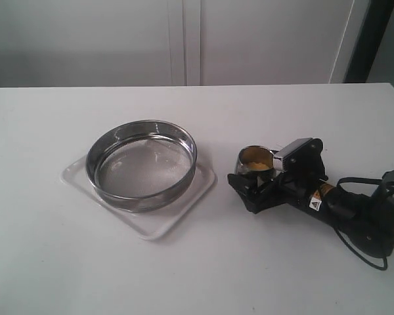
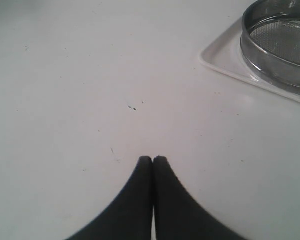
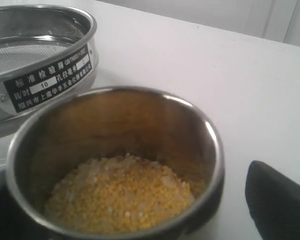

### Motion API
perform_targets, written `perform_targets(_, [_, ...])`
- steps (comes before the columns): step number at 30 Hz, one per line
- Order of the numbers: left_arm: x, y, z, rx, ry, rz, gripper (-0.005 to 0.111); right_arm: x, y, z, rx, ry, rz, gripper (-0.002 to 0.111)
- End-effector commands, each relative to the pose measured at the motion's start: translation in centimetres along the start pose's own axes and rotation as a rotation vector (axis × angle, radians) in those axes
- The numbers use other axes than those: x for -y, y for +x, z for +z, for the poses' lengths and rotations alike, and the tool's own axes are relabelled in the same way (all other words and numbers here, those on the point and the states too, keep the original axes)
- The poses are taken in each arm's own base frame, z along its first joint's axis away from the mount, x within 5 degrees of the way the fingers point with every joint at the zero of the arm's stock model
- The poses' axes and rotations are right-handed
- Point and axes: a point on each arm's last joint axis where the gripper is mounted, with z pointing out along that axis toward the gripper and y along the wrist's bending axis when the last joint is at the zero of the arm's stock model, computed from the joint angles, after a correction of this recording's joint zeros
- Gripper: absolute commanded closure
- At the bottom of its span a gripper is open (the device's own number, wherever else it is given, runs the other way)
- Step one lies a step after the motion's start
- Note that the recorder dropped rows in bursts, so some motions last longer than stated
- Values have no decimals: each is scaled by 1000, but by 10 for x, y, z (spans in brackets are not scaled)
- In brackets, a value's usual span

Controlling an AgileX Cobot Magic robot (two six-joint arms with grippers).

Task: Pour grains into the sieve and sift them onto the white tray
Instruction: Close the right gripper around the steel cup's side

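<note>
The sieve point(image 1: 142, 165), wide and steel-rimmed, rests on the white tray point(image 1: 198, 189) left of centre on the table. To its right stands a small steel cup point(image 1: 255, 161) holding the yellow grains point(image 1: 255, 155). My right gripper point(image 1: 255, 167) is open, its jaws on either side of the cup. In the right wrist view the grains point(image 3: 122, 192) fill the cup's point(image 3: 212, 135) bottom, and one black finger point(image 3: 277, 200) stands clear of the cup wall. The labelled sieve point(image 3: 40, 80) is just beyond. My left gripper point(image 2: 153, 159) is shut on nothing above bare table, near the tray point(image 2: 225, 62) and sieve point(image 2: 280, 55).
The white table point(image 1: 203, 275) runs wide in front of and behind the tray. A pale wall with panels rises behind its far edge. The right arm's black body and cable point(image 1: 361, 223) lie low at the right side.
</note>
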Motion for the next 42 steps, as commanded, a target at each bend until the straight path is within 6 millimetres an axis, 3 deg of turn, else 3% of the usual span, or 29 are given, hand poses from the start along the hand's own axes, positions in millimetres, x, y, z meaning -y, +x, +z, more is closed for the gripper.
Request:
perform_targets(1, [0,1,0,1,5,-8,107,2,-6,5,35,-20,-16,3])
perform_targets(33, [0,1,0,1,5,-8,107,-2,3,19,31,-26,31,4])
perform_targets(38, [0,1,0,1,5,-8,107,2,2,19,36,13,50,16])
perform_targets(42, [0,1,0,1,5,-8,107,2,2,19,37,15,51,39])
